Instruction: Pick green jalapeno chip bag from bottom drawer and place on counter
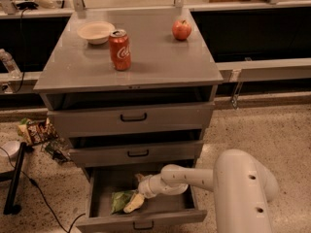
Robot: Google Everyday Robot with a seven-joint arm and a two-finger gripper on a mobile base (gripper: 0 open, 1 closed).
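Observation:
The bottom drawer (146, 216) is pulled open at the foot of the grey cabinet. The green jalapeno chip bag (119, 200) lies crinkled on the drawer floor at its left side. My gripper (133, 203) reaches into the drawer from the right on a white arm, and its pale fingertips (132, 205) rest against the right side of the bag. The counter (155, 57) is the flat grey top of the cabinet above.
On the counter stand a red soda can (120, 49), a white bowl (95, 32) and a red apple (181, 29). The two upper drawers (131, 115) stand slightly ajar. Snack packets (36, 130) and cables lie on the floor at left. My white arm base (243, 193) fills the lower right.

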